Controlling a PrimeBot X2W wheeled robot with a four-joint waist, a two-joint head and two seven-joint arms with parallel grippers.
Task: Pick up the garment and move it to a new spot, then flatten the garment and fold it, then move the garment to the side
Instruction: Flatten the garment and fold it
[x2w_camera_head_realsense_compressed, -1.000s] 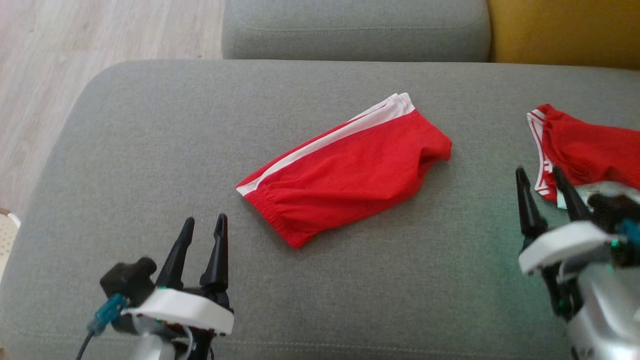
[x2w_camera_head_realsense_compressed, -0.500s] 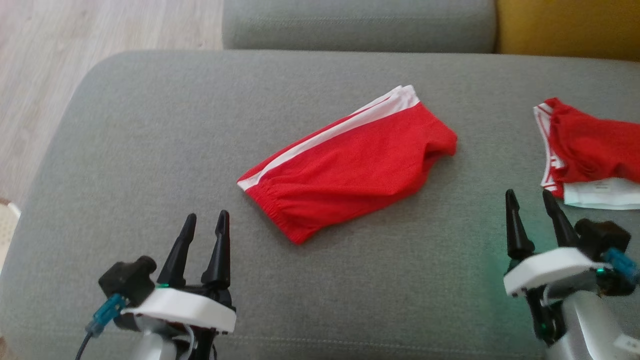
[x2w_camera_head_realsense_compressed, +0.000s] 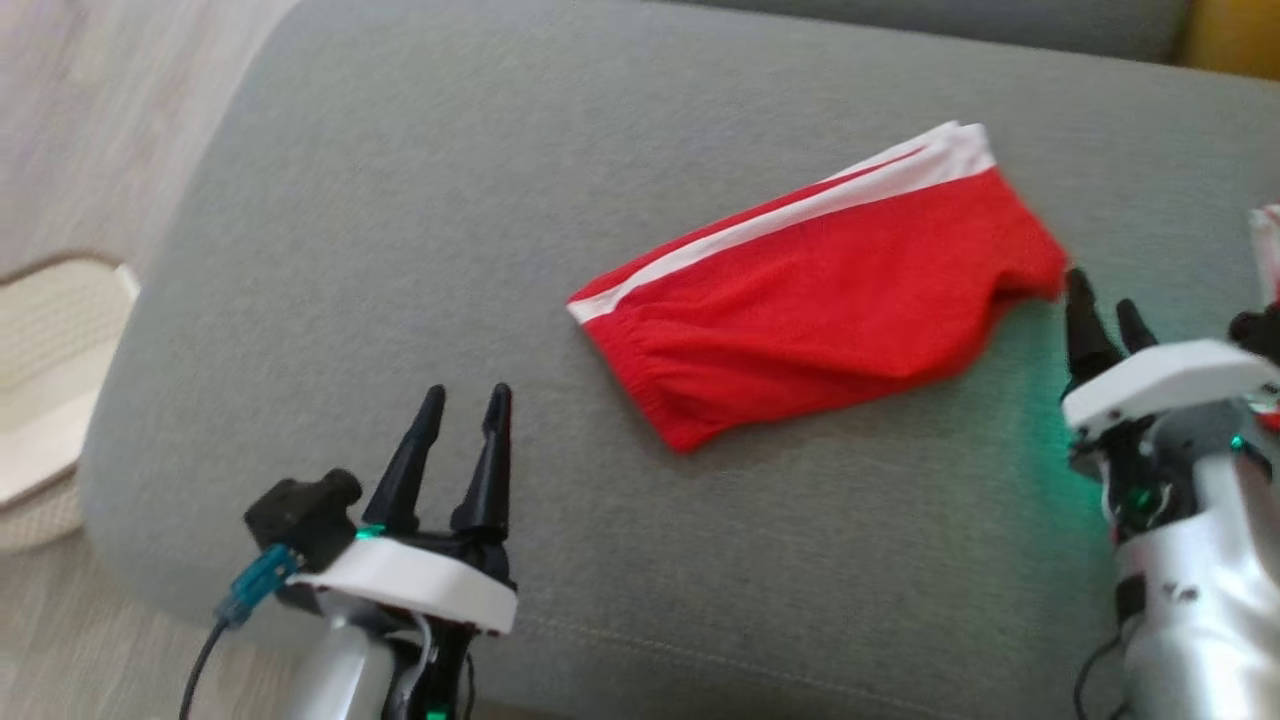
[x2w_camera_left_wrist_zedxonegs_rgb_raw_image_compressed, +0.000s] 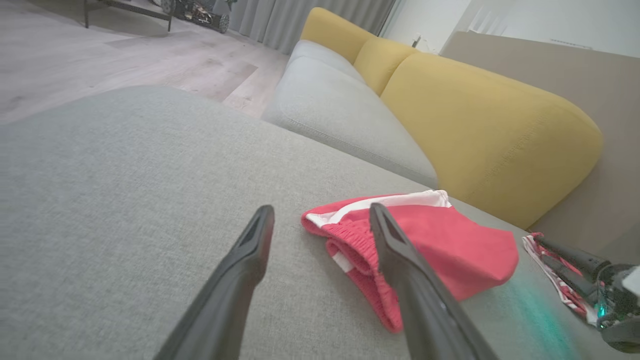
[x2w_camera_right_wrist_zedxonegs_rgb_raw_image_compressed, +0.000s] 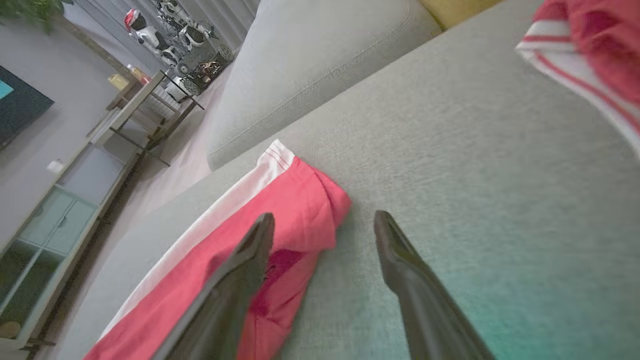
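Right hand (x2w_camera_head_realsense_compressed: 1100, 292), fingers apart, now sits beside the garment (x2w_camera_head_realsense_compressed: 820, 300); left hand (x2w_camera_head_realsense_compressed: 467, 392) spread too.

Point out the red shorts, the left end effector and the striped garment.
red shorts (x2w_camera_head_realsense_compressed: 820, 290), head view, middle of the red fabric.
left end effector (x2w_camera_head_realsense_compressed: 467, 393), head view, midway between its fingertips.
striped garment (x2w_camera_right_wrist_zedxonegs_rgb_raw_image_compressed: 565, 56), right wrist view, its white striped band.

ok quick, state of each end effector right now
Left end effector: open, holding nothing.
Right end effector: open, holding nothing, at the edge of the shorts.
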